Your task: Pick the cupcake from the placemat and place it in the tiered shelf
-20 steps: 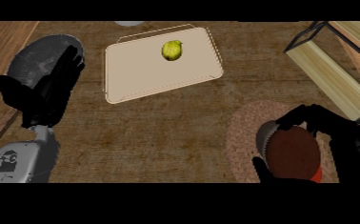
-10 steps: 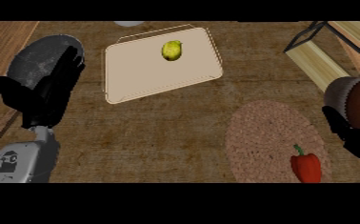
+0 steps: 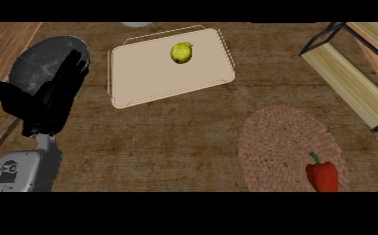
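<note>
The round woven placemat [image 3: 284,144] lies at the lower right, and only a red bell pepper [image 3: 322,175] sits on it. No cupcake shows anywhere in the head view. The wooden tiered shelf [image 3: 341,74] with its black frame stands at the upper right, partly cut off by the edge. My left hand [image 3: 50,96] rests at the left, fingers straight and pointing up, holding nothing. My right hand is out of view.
A beige tray [image 3: 148,79] in the upper middle holds a yellow lemon [image 3: 181,52]. A dark grey round plate [image 3: 40,59] lies behind my left hand. The brown counter top [image 3: 170,149] stretches between tray and placemat.
My right hand, curled over a brown thing on the placemat, rose toward the shelf at the right and has left the view. The left hand has not moved.
</note>
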`<control>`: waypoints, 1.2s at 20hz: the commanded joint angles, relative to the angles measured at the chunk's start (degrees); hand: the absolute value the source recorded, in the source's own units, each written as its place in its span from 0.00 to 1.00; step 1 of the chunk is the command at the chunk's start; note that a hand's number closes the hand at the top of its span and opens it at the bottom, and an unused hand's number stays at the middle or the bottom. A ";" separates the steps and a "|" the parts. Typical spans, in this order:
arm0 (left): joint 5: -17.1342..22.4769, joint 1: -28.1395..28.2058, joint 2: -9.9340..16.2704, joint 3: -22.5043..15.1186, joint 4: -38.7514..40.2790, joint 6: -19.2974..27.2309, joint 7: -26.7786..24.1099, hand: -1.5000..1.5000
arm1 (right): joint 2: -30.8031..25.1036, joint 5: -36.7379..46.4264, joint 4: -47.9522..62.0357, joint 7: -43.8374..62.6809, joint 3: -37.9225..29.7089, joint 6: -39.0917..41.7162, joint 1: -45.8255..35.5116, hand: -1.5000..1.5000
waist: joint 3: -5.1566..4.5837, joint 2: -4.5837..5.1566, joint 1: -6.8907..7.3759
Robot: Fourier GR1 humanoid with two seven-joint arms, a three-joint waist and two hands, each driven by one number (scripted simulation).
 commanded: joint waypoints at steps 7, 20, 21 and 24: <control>0.50 -0.75 0.91 1.82 3.94 -2.46 -2.80 0.50 | -13.23 -2.51 24.77 -19.56 -8.19 -5.34 4.15 1.00 | 0.00 0.18 0.08; -0.48 -3.39 0.12 1.02 -2.24 -0.27 5.19 0.50 | -23.78 -0.89 51.77 -34.52 -3.17 -15.29 0.67 1.00 | 0.02 0.12 0.62; -1.12 -4.33 -0.30 1.66 6.12 -2.08 -2.67 0.50 | -21.17 0.14 52.92 -39.51 -1.34 -18.10 2.30 1.00 | 0.01 0.24 0.35; -2.98 -1.20 -2.62 -0.72 1.01 0.70 -0.63 0.50 | -22.61 0.24 55.56 -29.95 -4.86 -20.70 0.80 1.00 | 0.02 0.18 0.64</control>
